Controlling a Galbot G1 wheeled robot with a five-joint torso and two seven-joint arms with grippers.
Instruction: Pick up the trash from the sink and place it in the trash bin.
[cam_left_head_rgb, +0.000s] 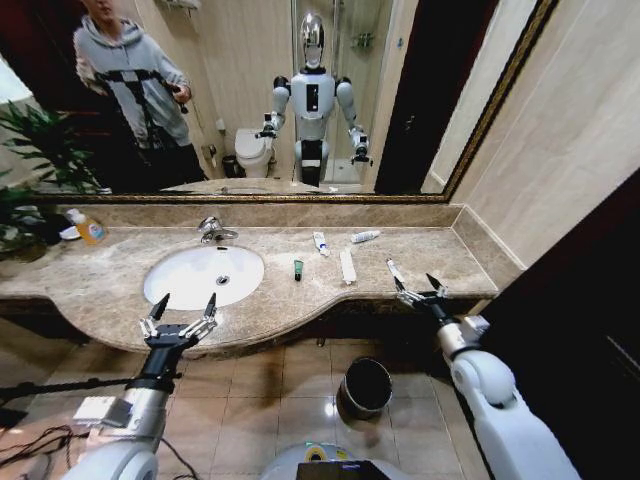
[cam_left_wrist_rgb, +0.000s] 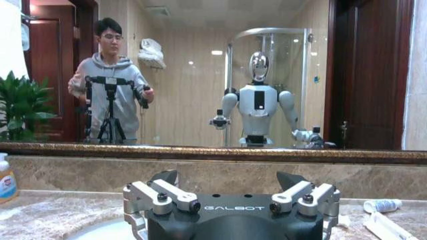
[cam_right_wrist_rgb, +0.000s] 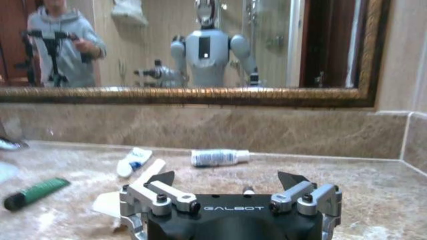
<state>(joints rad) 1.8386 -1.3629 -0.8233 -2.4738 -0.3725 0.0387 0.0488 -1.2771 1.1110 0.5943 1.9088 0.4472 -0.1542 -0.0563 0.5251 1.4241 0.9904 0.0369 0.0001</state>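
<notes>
The trash lies on the marble counter to the right of the white sink (cam_left_head_rgb: 190, 278), not in the basin. It is two white tubes (cam_left_head_rgb: 320, 243) (cam_left_head_rgb: 365, 236), a dark-green tube (cam_left_head_rgb: 298, 268), a long flat packet (cam_left_head_rgb: 347, 266) and a thin white stick (cam_left_head_rgb: 395, 270). My right gripper (cam_left_head_rgb: 420, 290) hovers open at the counter's front edge, just right of the stick. From its wrist I see the green tube (cam_right_wrist_rgb: 37, 192), the packet (cam_right_wrist_rgb: 152, 167) and both white tubes (cam_right_wrist_rgb: 133, 161) (cam_right_wrist_rgb: 219, 157). My left gripper (cam_left_head_rgb: 180, 312) is open in front of the sink's front rim. The dark trash bin (cam_left_head_rgb: 365, 387) stands on the floor below the counter.
A chrome faucet (cam_left_head_rgb: 212, 230) rises behind the basin. A yellow bottle (cam_left_head_rgb: 88, 228) stands at the counter's far left beside a green plant (cam_left_head_rgb: 35, 150). A framed mirror (cam_left_head_rgb: 300, 100) covers the wall behind. Tiled floor lies around the bin; a wall closes the right side.
</notes>
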